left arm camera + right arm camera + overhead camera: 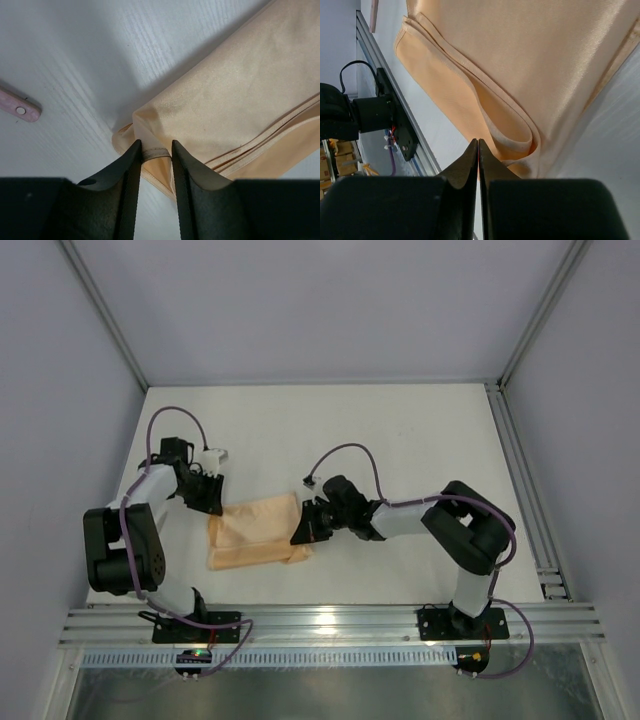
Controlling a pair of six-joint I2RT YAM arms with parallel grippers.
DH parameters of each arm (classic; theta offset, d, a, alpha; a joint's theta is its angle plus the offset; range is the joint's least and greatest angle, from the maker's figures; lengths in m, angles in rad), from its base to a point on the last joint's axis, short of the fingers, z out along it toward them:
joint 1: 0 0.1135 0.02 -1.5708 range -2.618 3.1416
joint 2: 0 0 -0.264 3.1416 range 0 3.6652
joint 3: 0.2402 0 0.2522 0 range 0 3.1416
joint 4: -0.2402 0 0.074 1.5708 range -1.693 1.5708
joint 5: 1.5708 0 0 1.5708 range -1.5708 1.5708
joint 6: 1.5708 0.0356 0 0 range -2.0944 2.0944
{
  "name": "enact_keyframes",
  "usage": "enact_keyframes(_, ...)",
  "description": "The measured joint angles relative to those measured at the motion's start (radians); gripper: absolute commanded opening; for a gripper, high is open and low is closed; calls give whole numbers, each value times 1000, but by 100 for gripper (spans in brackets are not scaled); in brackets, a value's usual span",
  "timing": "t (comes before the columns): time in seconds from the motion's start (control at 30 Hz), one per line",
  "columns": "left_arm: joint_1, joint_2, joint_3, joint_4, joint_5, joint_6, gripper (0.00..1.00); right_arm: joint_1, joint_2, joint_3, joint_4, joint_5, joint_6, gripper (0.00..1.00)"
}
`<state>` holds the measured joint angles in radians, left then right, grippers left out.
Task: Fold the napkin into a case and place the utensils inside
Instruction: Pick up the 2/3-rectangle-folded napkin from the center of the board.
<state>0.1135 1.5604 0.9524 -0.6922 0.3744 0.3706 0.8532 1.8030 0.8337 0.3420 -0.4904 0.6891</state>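
Now | left gripper point(152, 150) fingers straddle a hemmed corner of the folded peach-orange cloth napkin point(255, 530) lying on the white table point(400, 430) | right gripper point(478, 142) fingers pressed together, tips beside the napkin's opposite folded end | both forearms angle inward, elbows bent outward

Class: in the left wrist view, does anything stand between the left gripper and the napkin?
Nothing visible does. The left gripper has its fingers on either side of a hemmed corner of the napkin, touching it. The pink utensil handle lies apart on the table, off to one side, not between them.
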Motion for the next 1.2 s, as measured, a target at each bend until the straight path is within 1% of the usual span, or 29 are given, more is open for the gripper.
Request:
enact_keyframes(0.03,0,0,0,0,13,5,29,0,10,0,10,-1,9,3)
enact_keyframes(0.07,0,-1,0,0,24,10,24,-3,20,0,22,-2,21,3)
enact_keyframes(0.17,0,-17,-2,-7,52,40,16,-7,46,-1,48,-2,45,3)
enact_keyframes(0.27,0,-55,-8,-24,74,87,13,-11,71,-7,53,2,64,3)
enact_keyframes(0.43,0,-119,-12,-103,118,225,13,-15,84,-9,34,13,79,3)
enact_keyframes(0.5,0,-135,-12,-159,142,313,18,-16,84,-9,31,16,83,3)
enact_keyframes(0.53,0,-143,-12,-191,146,357,22,-16,84,-9,30,17,85,3)
enact_keyframes(0.57,0,-150,-13,-217,141,392,33,-16,84,-9,29,18,89,3)
enact_keyframes(0.6,0,-155,-15,-232,132,409,37,-16,84,-9,29,18,92,3)
enact_keyframes(0.67,0,-150,-14,-236,108,418,49,-16,84,-9,29,20,97,3)
enact_keyframes(0.77,0,-99,8,-229,71,377,55,-16,84,-9,28,21,103,3)
enact_keyframes(0.87,2,-34,42,-186,18,297,59,-16,84,-9,28,22,105,3)
enact_keyframes(0.97,8,-8,59,-147,-32,236,60,-16,84,-9,28,23,106,3)
enact_keyframes(1.07,21,24,67,-124,-61,200,61,-16,84,-9,28,23,106,3)
enact_keyframes(1.2,33,107,76,-121,-59,176,60,-16,84,-8,27,24,104,3)
